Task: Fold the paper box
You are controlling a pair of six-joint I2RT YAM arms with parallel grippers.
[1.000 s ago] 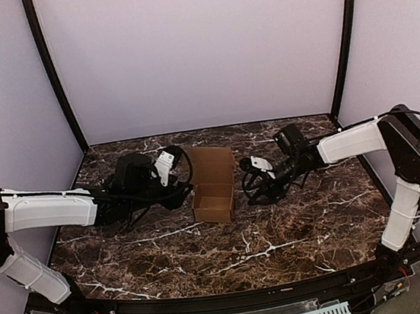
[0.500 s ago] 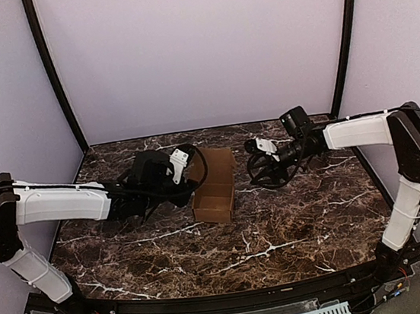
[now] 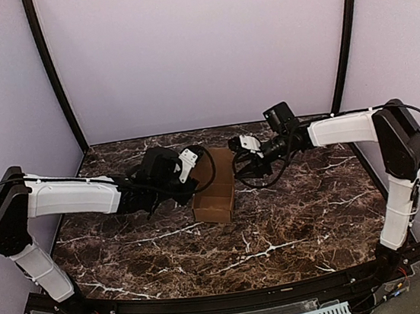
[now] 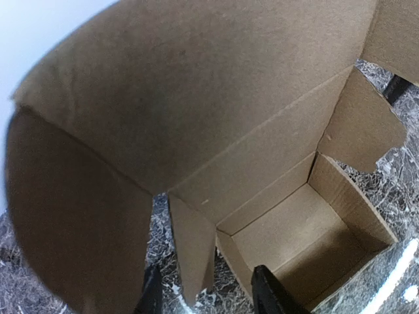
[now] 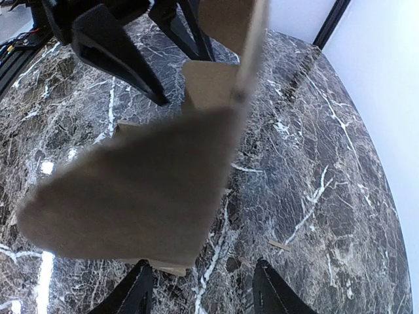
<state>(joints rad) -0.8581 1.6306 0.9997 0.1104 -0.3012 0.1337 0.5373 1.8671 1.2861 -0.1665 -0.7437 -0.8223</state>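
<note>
Top cam high, looking fwd/down, wrist cams close-up, all share box (image 3: 215, 202)

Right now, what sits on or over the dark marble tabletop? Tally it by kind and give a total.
Plain brown cardboard paper box, top open and flaps up: 1
White-and-black robot arms, each ending in a black two-finger pincer: 2 (left pincer, right pincer)
Total: 3

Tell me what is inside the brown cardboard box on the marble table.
The plain brown cardboard box looks empty: the left wrist view shows only bare floor and walls. A black fingertip covers its near edge.
</note>
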